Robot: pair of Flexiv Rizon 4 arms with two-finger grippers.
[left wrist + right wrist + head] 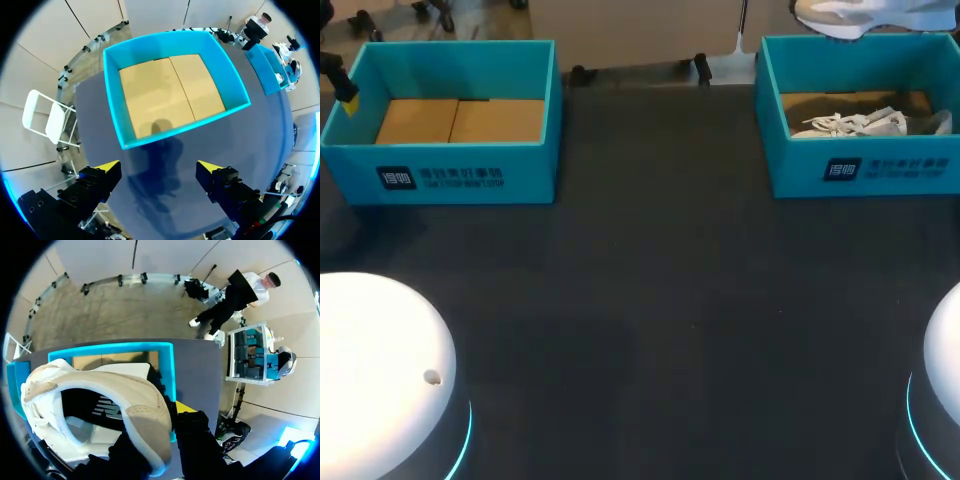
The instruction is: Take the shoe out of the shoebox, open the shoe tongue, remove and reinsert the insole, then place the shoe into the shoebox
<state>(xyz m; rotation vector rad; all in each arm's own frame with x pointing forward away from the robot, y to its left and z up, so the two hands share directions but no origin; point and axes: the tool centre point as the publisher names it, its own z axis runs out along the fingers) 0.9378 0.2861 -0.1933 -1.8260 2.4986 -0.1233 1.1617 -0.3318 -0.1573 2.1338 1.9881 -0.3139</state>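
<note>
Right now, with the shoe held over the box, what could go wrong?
The right claw pinches the white shoe only at one end of its rim, so it could tilt or slip. A second shoe lies in the right shoebox below; a drop would land on it. The left claw hangs open by the empty left shoebox, too far off to steady anything.

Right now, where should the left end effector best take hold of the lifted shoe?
Probably the free far end of the shoe, approached from my left: the right end effector pinches the rim nearest its wrist, so that end hangs unsupported.
</note>
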